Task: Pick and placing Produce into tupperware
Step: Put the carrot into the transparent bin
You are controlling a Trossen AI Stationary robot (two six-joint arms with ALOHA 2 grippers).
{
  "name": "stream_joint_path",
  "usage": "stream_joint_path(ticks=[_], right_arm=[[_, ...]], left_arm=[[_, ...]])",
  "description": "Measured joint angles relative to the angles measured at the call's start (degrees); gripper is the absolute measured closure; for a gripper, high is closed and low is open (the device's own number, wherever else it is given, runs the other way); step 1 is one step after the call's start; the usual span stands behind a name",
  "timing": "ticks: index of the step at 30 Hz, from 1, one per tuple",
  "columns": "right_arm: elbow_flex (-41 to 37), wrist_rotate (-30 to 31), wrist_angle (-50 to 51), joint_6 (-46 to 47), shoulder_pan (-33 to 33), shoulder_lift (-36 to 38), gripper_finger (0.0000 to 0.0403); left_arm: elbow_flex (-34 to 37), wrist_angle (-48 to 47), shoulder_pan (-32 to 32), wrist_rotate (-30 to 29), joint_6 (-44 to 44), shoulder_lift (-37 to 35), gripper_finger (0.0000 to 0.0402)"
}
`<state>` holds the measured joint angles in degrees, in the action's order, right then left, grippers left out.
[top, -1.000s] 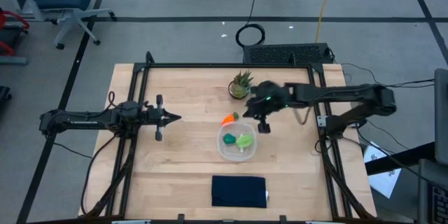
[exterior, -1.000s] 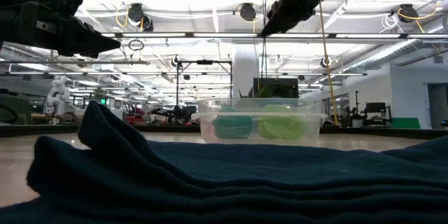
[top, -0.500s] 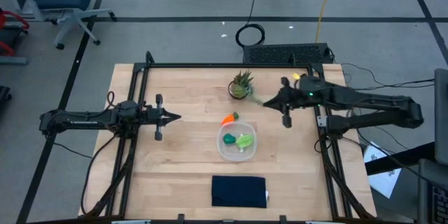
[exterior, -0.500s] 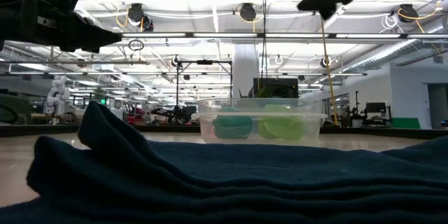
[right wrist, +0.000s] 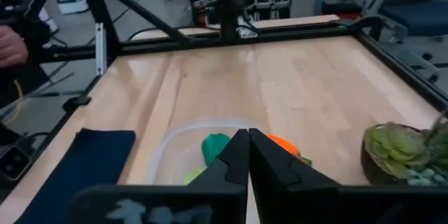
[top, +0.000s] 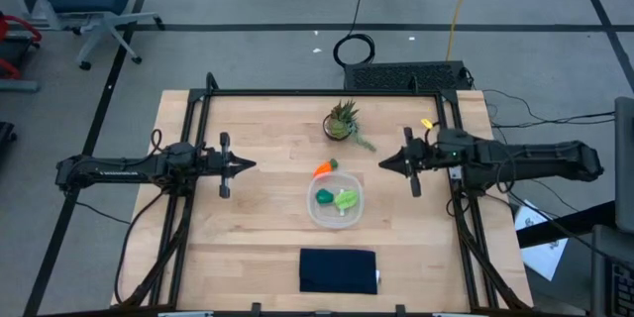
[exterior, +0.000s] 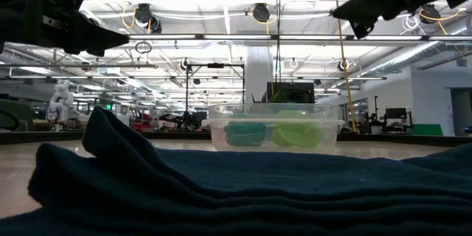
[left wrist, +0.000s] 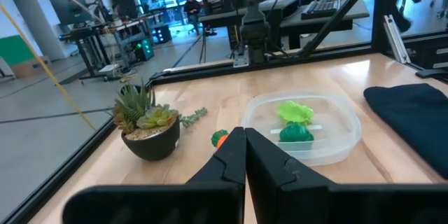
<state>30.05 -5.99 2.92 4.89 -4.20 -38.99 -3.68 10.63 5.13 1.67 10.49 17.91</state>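
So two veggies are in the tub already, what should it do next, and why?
Probably the right gripper, now shut and empty beside the table's edge, should open and move toward the carrot. It lies on the wood just outside the tupperware, while the dark green piece and the leafy piece are inside.

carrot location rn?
High view: the carrot lies on the table mid-centre, just outside the tupperware rim, between it and the potted plant.

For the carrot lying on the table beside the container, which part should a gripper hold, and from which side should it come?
Probably the orange body of the carrot, from straight above. It lies flat just outside the container's far rim, so a low sideways approach would likely bump the rim. Its green top looks too small to hold.
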Motion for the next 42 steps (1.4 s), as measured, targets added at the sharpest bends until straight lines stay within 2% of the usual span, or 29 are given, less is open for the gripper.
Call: stream_joint_path(ticks=[7, 11, 21, 28, 39, 42], right_arm=[[-3.88, 2.29, -0.72, 1.51, 0.19, 8.27, 0.0403], [-6.71, 6.51, -0.29, 2.42, 0.13, 12.09, 0.0403], [-14.7, 5.85, -8.17, 3.86, 3.08, 15.14, 0.0403], [-15.87, 5.87, -8.09, 1.99, 6.86, 16.93, 0.0403], [-15.87, 5.46, -4.04, -3.24, 7.31, 21.77, 0.0403], [-15.87, 3.31, -4.09, -4.53, 7.31, 22.57, 0.0403]], left_arm=[[0.0, 0.16, 0.0, -0.3, 0.0, 0.0, 0.0399], [0.0, 0.24, 0.0, -0.74, 0.43, 0.02, 0.0395], [0.0, 0.43, 0.0, -1.79, 1.02, 0.0, 0.0398], [0.0, 0.41, 0.0, -1.79, 1.02, 0.01, 0.0396], [0.0, 0.39, 0.0, -1.78, 0.08, 0.0, 0.0398], [0.0, 0.37, 0.0, -1.77, -0.05, 0.02, 0.0399]])
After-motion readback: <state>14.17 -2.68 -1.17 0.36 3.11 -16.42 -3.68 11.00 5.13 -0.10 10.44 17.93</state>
